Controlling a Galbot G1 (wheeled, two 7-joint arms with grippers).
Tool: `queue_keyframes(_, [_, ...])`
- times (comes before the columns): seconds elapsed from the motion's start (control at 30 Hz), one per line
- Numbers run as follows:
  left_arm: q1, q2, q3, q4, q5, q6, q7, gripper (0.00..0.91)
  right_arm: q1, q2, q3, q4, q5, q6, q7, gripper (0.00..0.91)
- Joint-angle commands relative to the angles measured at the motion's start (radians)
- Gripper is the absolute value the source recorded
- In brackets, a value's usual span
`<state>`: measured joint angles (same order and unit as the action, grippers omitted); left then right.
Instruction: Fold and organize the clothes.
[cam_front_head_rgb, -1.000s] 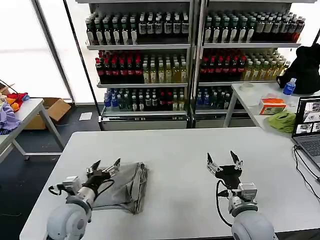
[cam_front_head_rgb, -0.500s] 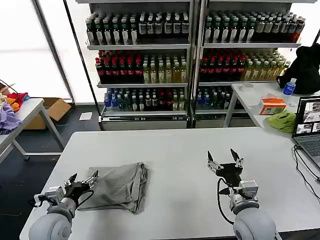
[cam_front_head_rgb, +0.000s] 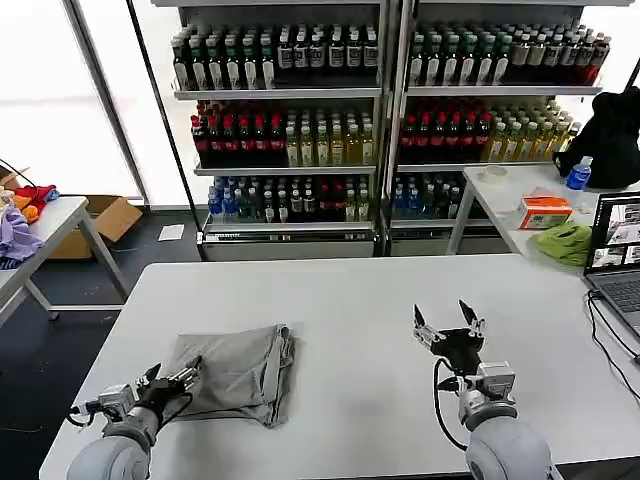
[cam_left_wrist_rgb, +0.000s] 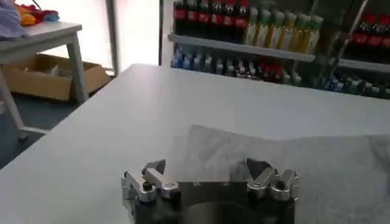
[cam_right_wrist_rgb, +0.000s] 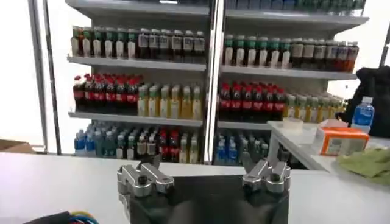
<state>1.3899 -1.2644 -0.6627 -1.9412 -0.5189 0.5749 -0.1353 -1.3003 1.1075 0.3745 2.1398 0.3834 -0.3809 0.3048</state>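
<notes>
A folded light grey shirt (cam_front_head_rgb: 238, 372) lies on the white table (cam_front_head_rgb: 350, 300), left of centre; in the left wrist view the same shirt (cam_left_wrist_rgb: 286, 170) spreads out just ahead of the jaws. My left gripper (cam_front_head_rgb: 170, 376) hangs open at the shirt's near left corner, close to the table's front left edge, with the shirt's edge between its fingers. My right gripper (cam_front_head_rgb: 445, 323) stands open and upright over bare table to the right of centre, well apart from the shirt. In its own wrist view the right gripper (cam_right_wrist_rgb: 204, 167) faces the drink shelves.
A laptop (cam_front_head_rgb: 620, 250) sits at the table's right edge with a cable running beside it. A side table on the right carries a lime-green cloth lump (cam_front_head_rgb: 565, 242) and an orange box (cam_front_head_rgb: 546, 212). Shelves of bottles (cam_front_head_rgb: 380, 110) stand behind. A purple and orange fabric heap (cam_front_head_rgb: 18, 215) lies far left.
My left gripper has come down to the shirt's left edge, toward the front left corner of the table and is still open. The shirt now lies mostly uncovered. The right arm has not moved.
</notes>
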Motion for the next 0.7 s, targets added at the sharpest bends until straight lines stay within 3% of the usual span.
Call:
queue_keyframes(0.03, [0.030, -0.004, 0.000, 0.012, 0.003, 0.001, 0.018, 0.907, -0.007, -0.003, 0.008, 0.014, 0.004, -0.004, 0.000, 0.907])
queue_keyframes(0.07, [0.032, -0.003, 0.003, 0.008, 0.003, 0.001, 0.018, 0.544, -0.007, -0.002, 0.008, 0.014, 0.004, -0.004, 0.000, 0.907])
queue_keyframes(0.13, [0.031, -0.004, 0.010, 0.012, 0.004, 0.001, 0.019, 0.020, -0.006, 0.002, 0.007, 0.012, 0.005, -0.003, -0.001, 0.907])
queue_keyframes(0.7, [0.026, -0.016, -0.010, 0.013, 0.000, -0.013, 0.035, 0.000, 0.016, 0.002, 0.006, 0.012, 0.017, -0.006, -0.002, 0.907])
